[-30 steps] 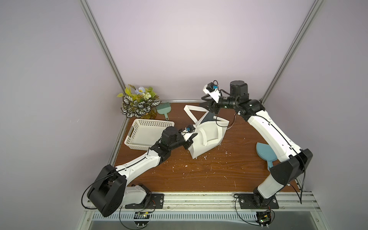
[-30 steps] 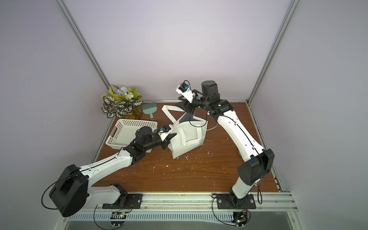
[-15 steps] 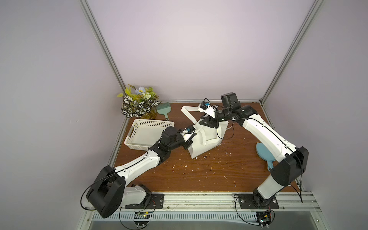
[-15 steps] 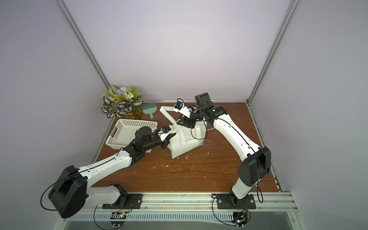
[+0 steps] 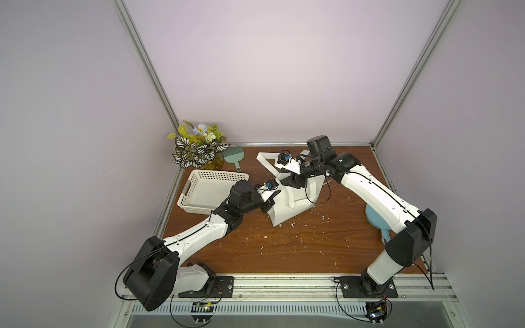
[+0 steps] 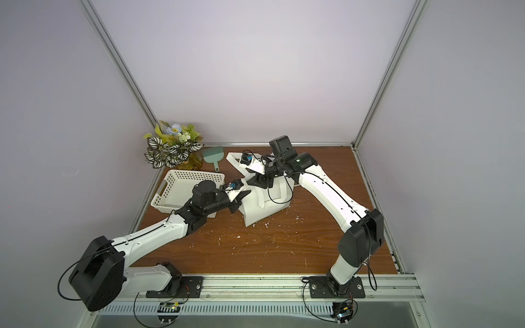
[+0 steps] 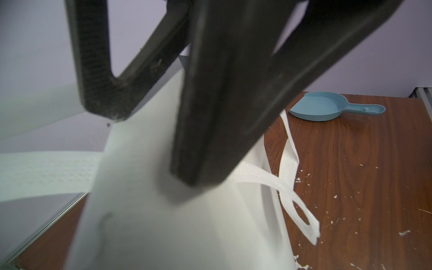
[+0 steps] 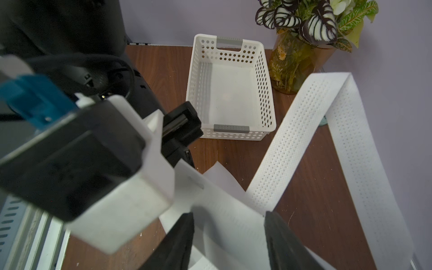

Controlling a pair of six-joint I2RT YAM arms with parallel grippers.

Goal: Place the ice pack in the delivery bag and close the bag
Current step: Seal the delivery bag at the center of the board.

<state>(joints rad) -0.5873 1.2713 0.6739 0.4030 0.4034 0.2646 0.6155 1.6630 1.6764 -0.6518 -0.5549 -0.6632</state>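
Left fingers (image 7: pixel 198 152) are clamped shut on the bag's (image 5: pixel 287 213) edge. Right fingers (image 8: pixel 180 236) stand apart over its mouth, only fabric showing between them. The ice pack is out of sight, likely inside. The next move is to ease the right gripper slightly lower and left at the bag's mouth while the left keeps its hold.

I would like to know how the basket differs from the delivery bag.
The basket is rigid perforated plastic; the delivery bag is soft fabric with loop handles. Nothing grips the basket, while the left gripper is shut on the bag's edge and the right gripper is open over it. The basket is empty; the bag's inside is hidden. Both are white.
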